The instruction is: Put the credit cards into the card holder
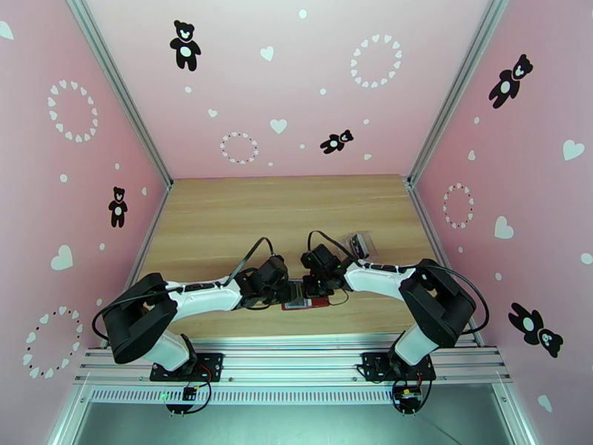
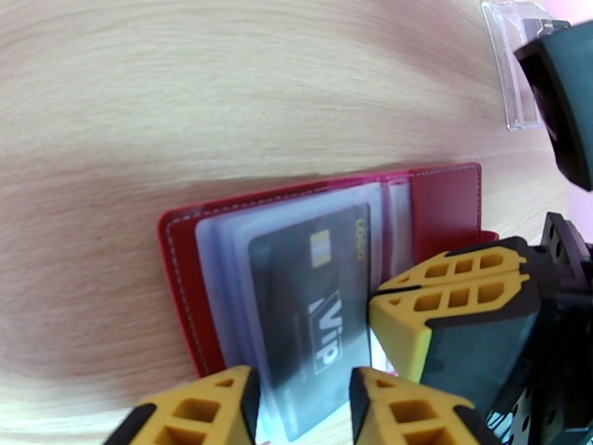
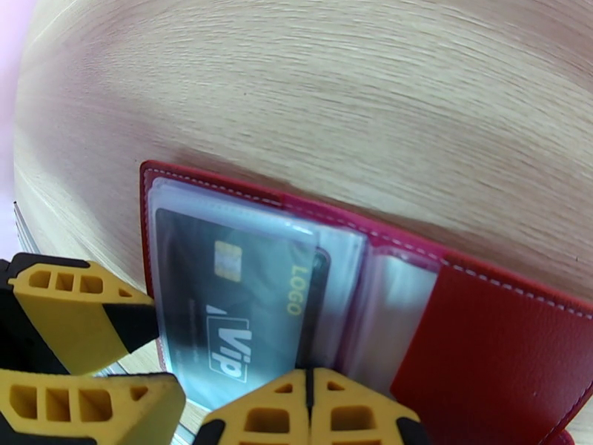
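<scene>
Right wrist: dark-red leather-look card holder lies open on pale wooden table | dark grey VIP credit card inside clear pocket | left gripper part-spread astride card end, grasp unclear | right gripper clenched at pocket edge

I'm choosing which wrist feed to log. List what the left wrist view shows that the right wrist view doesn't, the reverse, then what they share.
Left wrist: the clear plastic box beyond the card holder. Right wrist: the holder's bare red flap, unblocked. Both: the open holder, the grey VIP credit card in a clear pocket, the shut right pincer, the left pincer, the wooden table.
</scene>
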Controlling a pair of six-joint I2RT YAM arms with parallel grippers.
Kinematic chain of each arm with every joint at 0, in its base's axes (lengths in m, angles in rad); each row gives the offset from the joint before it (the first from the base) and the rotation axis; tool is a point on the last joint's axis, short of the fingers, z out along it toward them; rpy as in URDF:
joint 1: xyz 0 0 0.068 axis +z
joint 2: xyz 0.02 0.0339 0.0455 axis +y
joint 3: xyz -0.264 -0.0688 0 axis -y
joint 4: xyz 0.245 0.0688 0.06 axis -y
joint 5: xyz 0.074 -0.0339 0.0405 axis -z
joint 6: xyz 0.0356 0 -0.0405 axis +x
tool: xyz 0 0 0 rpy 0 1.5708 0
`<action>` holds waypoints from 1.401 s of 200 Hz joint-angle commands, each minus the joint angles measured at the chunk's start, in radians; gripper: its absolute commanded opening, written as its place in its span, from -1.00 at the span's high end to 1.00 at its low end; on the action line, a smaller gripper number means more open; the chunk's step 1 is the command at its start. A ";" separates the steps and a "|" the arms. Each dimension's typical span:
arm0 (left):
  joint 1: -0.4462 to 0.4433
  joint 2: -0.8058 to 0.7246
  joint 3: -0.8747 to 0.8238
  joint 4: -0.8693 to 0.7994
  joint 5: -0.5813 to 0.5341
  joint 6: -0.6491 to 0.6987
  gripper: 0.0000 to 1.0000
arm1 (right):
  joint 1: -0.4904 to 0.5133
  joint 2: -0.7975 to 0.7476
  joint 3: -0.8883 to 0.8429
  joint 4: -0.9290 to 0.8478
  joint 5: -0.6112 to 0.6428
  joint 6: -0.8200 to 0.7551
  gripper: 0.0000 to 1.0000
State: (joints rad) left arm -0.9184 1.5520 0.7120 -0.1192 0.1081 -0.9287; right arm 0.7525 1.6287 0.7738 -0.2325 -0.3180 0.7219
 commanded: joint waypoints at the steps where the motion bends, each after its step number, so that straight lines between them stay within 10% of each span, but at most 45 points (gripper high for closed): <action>1: -0.007 0.015 0.021 0.024 0.025 -0.002 0.23 | 0.004 0.041 -0.044 -0.045 0.035 -0.009 1.00; 224: -0.007 -0.027 0.038 0.039 0.054 0.007 0.23 | 0.004 -0.008 -0.041 -0.056 0.033 -0.005 0.99; 280: -0.007 -0.039 0.041 0.068 0.075 0.005 0.23 | -0.002 -0.096 -0.039 -0.081 0.040 0.002 0.70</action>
State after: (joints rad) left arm -0.9184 1.5417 0.7288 -0.0776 0.1543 -0.9283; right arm 0.7517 1.5841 0.7521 -0.2550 -0.3050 0.7246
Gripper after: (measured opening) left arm 0.385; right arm 0.112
